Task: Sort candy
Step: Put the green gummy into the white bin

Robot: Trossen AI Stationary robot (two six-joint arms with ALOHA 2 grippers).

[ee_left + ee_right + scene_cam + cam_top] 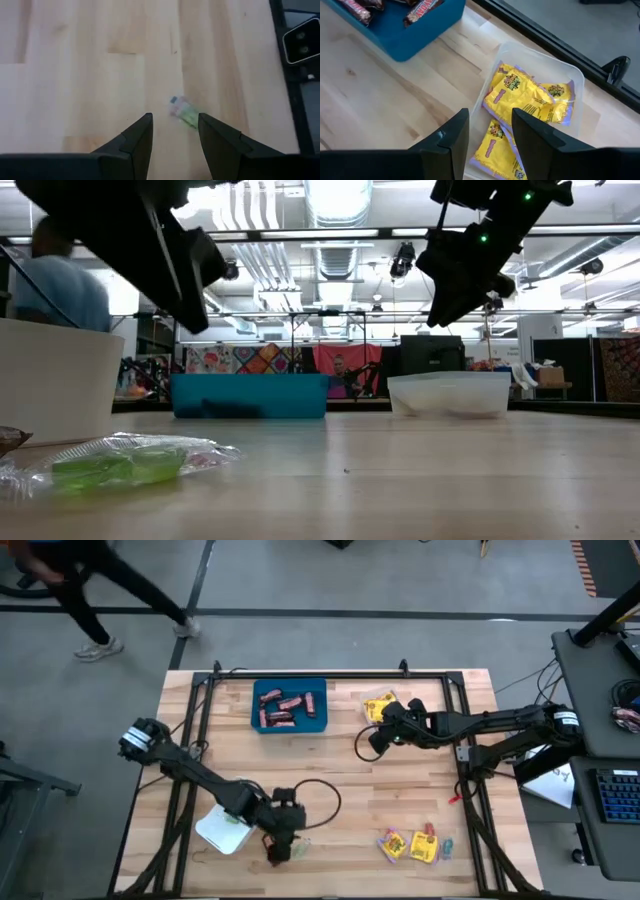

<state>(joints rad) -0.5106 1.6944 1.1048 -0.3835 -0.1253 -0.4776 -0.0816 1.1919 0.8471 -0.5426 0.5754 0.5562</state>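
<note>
- left gripper (279,850) hangs low over the near edge of the table (340,755), fingers (135,142) spread apart with nothing between them.
- green sweet (184,112) lies on the bare wood just beyond the left fingertips, not touched; in the low view the same sweet (120,463) sits in a crinkled clear wrapper at the table's front.
- white tray (223,828) rests just beside the left gripper, toward the table's left.
- right gripper (383,730) hovers at the near edge of the clear tray (572,75) on the far right part of the table, fingers (451,145) parted and empty.
- clear tray holds several yellow packets (525,97) with red marks, overlapping each other.
- blue tray (290,706) stands at the far middle of the table, well apart from the left gripper; it holds a heap of brown-red bars (283,708).
- loose pile (413,843) of yellow packets and small pastel sweets lies near the front right of the table, unsorted.
- a person (95,590) walks on the floor beyond the table's far left corner.
</note>
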